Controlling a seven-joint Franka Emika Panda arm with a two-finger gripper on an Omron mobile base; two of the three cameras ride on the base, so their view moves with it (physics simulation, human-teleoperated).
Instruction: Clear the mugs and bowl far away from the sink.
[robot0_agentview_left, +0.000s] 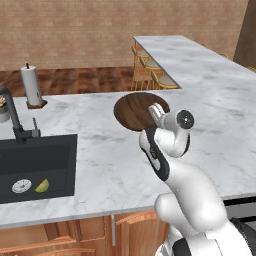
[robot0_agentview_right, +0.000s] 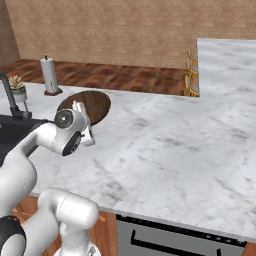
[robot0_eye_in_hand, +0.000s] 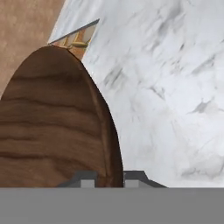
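The big white marble counter (robot0_agentview_left: 100, 150) runs wide, with the black sink (robot0_agentview_left: 35, 167) set in its left side holding a round silver drain (robot0_agentview_left: 21, 186) and a green lime wedge (robot0_agentview_left: 42, 186), and a tall black faucet (robot0_agentview_left: 12, 115) behind it. The brown wooden bowl (robot0_agentview_left: 132, 110) is tipped up just above the counter, right of the sink, with the claw (robot0_eye_in_hand: 109, 177) pinched narrow on its rim. Far left stand a paper towel roll (robot0_agentview_left: 31, 85) and a small potted plant (robot0_agentview_right: 17, 87), and wooden stools (robot0_agentview_left: 150, 70) sit beyond the counter.
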